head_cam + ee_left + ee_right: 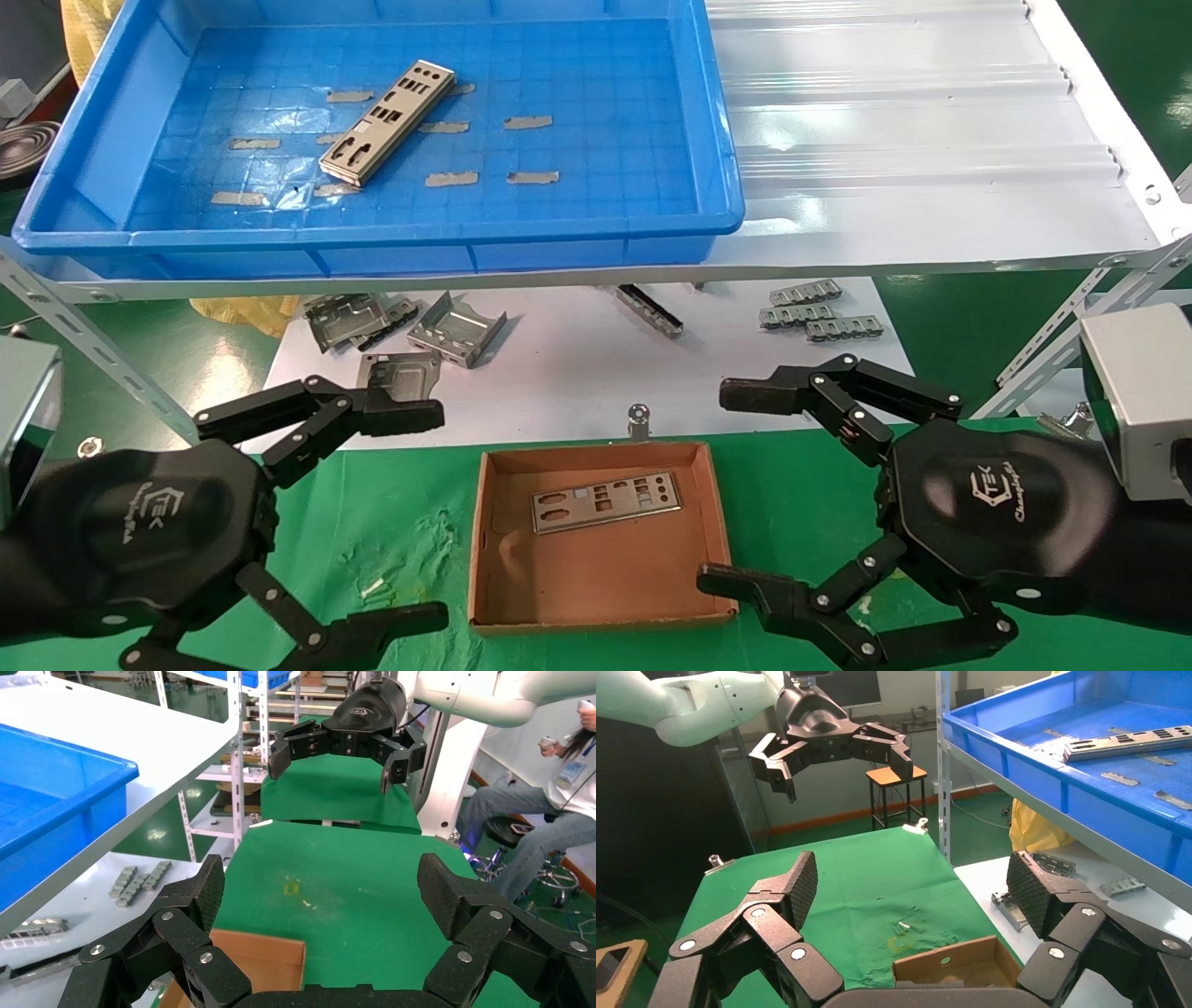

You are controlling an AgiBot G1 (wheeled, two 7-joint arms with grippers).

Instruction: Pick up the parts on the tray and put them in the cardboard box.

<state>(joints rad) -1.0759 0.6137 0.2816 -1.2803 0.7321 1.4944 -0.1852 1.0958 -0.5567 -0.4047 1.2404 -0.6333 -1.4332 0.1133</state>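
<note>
One silver punched plate point(386, 121) lies at a slant on the floor of the blue tray point(596, 252) at the back left; it also shows in the right wrist view point(1130, 741). A second plate point(605, 500) lies flat in the cardboard box point(498, 615) on the green cloth at front centre. My left gripper point(414, 513) is open and empty, just left of the box. My right gripper point(736, 489) is open and empty, just right of the box. The box's corner shows in both wrist views point(267, 959) point(947, 962).
Folded grey brackets point(410, 331) and small notched strips point(815, 312) lie on the white sheet below the tray shelf. A white ribbed panel point(913, 140) lies right of the tray. A binder clip point(639, 419) stands behind the box. A seated person point(555, 811) is beyond the table.
</note>
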